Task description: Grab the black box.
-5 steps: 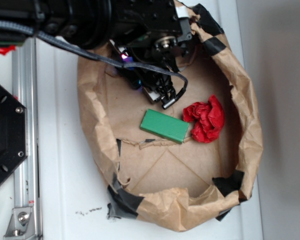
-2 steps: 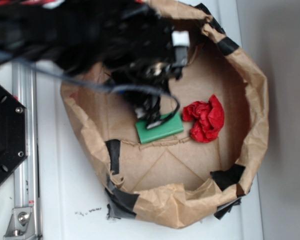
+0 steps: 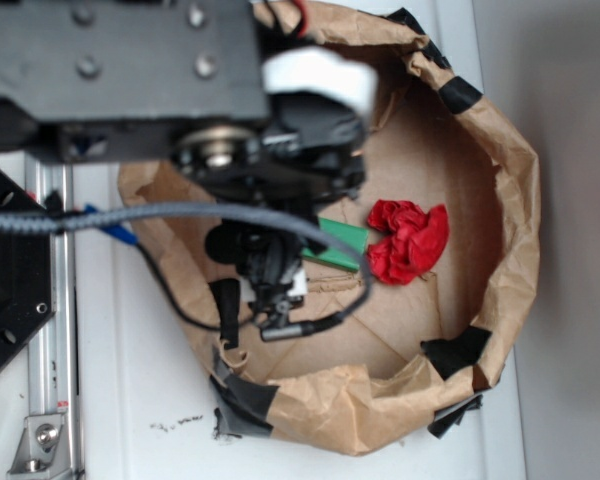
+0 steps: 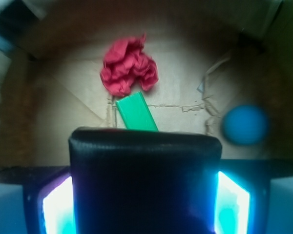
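In the wrist view the black box fills the lower middle, a dark rounded-corner slab wedged between my two glowing fingers. My gripper is shut on the black box. In the exterior view the gripper hangs over the front-left of the brown paper rim, and the arm hides the box there. The green block lies just beyond the gripper, partly covered by the arm. It also shows in the wrist view as the green block.
A crumpled red cloth lies right of the green block, also seen as the red cloth. A blue ball sits on the cardboard floor at the right of the wrist view. Black tape patches mark the rim. A metal rail runs along the left.
The arm has swung from the back of the paper enclosure toward the front left, passing over the green block. The paper rim has shifted and the green block has turned.
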### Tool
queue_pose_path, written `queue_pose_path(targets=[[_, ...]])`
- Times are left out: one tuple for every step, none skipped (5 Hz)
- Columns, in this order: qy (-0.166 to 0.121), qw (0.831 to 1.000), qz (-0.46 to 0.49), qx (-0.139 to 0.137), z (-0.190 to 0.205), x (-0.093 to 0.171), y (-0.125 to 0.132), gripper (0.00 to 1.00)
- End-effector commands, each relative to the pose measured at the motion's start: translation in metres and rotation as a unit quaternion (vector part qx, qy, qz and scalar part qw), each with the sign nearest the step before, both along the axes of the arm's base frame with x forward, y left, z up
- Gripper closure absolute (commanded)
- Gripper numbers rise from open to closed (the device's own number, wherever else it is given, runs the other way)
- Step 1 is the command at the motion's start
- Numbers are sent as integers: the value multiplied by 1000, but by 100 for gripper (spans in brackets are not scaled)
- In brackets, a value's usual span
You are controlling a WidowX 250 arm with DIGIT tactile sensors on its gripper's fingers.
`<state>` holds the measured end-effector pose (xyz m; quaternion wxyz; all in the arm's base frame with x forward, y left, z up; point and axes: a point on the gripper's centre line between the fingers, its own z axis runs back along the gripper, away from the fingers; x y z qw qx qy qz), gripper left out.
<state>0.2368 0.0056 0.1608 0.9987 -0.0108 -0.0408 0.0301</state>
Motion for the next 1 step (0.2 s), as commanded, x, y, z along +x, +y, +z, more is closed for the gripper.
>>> queue_pose_path(targets=[[-28,997,56,43,47,-6,21,100]])
